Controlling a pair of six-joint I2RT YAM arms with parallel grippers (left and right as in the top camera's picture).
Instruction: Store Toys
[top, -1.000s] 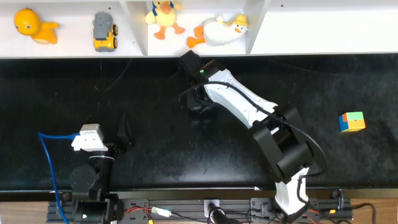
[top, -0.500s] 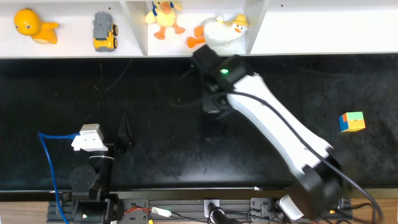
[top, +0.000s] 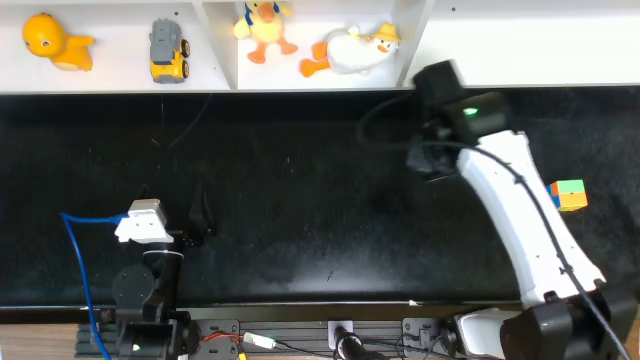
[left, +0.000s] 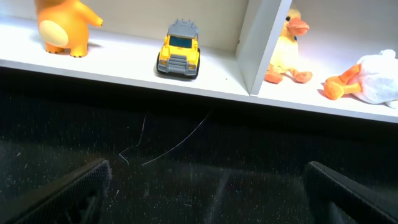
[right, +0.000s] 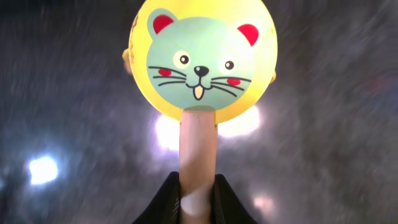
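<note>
A round yellow toy with a green cat face (right: 199, 62) and a tan handle (right: 198, 149) hangs above the black mat, and my right gripper (right: 198, 190) is shut on that handle. Seen from above, the right gripper (top: 430, 158) is at the back right of the mat, just in front of the white shelf (top: 500, 75). My left gripper (left: 211, 186) hovers at the front left (top: 198, 215), open and with nothing in it, facing the shelf. A multicoloured cube (top: 566, 195) lies on the mat at the far right.
On the shelf sit an orange dinosaur-like figure, a yellow toy truck (top: 167, 52), a yellow plush duck (top: 264, 27) and a white plush duck (top: 352, 50). Upright dividers (top: 226, 40) split the shelf. A blue cable (top: 85, 260) loops by the left arm's base.
My right arm has swung to the right along the shelf front, from before the middle compartment to before the right one, carrying the cat-face toy. The left arm has stayed still.
</note>
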